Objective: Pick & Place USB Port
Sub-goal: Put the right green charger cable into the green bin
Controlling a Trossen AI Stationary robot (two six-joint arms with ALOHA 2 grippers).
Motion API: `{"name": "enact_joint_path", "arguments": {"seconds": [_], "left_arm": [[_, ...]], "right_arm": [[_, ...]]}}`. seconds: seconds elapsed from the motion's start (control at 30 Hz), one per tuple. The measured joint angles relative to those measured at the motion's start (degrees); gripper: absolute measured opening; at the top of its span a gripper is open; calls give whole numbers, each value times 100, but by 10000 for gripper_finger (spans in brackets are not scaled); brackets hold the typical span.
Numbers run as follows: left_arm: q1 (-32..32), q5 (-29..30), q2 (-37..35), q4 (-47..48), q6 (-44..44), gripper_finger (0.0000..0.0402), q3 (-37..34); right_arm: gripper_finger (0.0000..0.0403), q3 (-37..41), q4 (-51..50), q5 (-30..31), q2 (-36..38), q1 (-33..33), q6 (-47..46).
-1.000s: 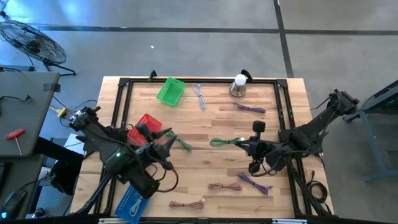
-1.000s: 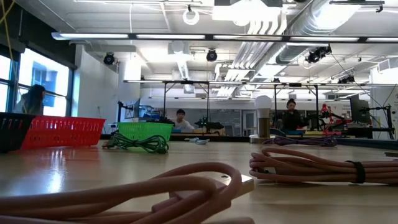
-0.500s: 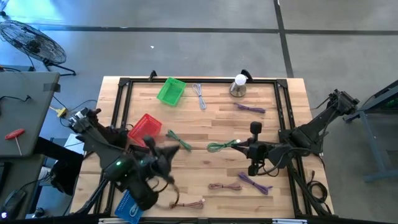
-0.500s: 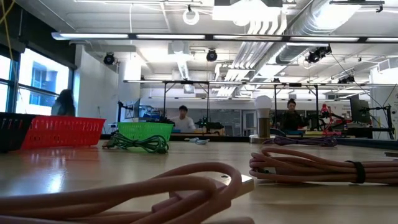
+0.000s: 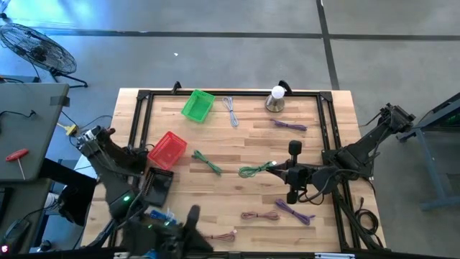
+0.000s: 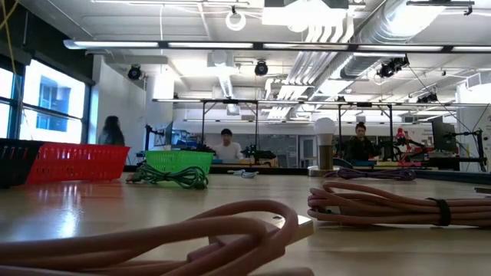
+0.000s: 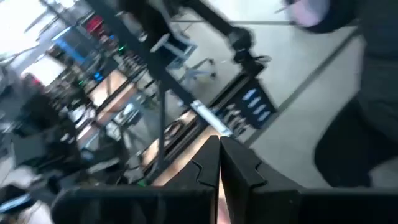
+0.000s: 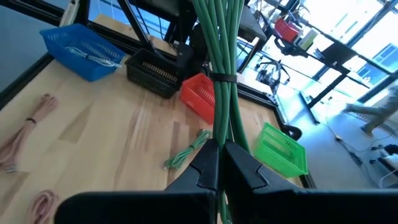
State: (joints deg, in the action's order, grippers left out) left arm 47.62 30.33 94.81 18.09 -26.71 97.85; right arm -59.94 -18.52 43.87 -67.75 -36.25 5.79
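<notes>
Since one second ago the left gripper [image 7: 219, 163], fingers pressed together on nothing, has swung away from the red basket [image 5: 168, 150] to the surface's near edge; a black basket [image 5: 157, 185] now shows just beside the red one. The right gripper [image 8: 219, 163] remains clenched on the green cable bundle [image 5: 253, 169], which has shifted slightly toward the red basket. Judgement: the carry is under way, and placement is not yet done. A second green cable [image 5: 207, 162] lies between them. No legible brands, labels or writing.
</notes>
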Motion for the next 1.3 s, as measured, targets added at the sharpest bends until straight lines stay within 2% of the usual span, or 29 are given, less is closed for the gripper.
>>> {"name": "enact_joint_path", "arguments": {"seconds": [0.23, 0.33, 0.47, 0.63, 0.93, 1.13, 1.3], "left_arm": [[-980, -3, 6, -138, 632, 8, -272], [-1253, -42, 6, -109, 717, 8, -274], [-1469, 199, -100, 184, 893, 15, -279], [-1716, 104, -208, 419, 1413, 68, -279], [-2119, -444, -160, 145, 1441, 199, -417], [-2301, -660, -160, -744, 963, 222, -711], [-2503, -1427, -160, -1071, 899, 223, -714]], "right_arm": [[0, 0, 0, -231, 0, -43, -278], [0, 0, 0, -246, 0, -141, -298], [0, 0, 0, -220, 0, -364, -340], [0, 0, 41, 34, 0, -647, -251], [0, 0, 611, 59, 0, -693, 462], [0, 0, 1100, -361, -17, -592, 860], [0, 0, 1169, -487, -17, -407, 969]]}}
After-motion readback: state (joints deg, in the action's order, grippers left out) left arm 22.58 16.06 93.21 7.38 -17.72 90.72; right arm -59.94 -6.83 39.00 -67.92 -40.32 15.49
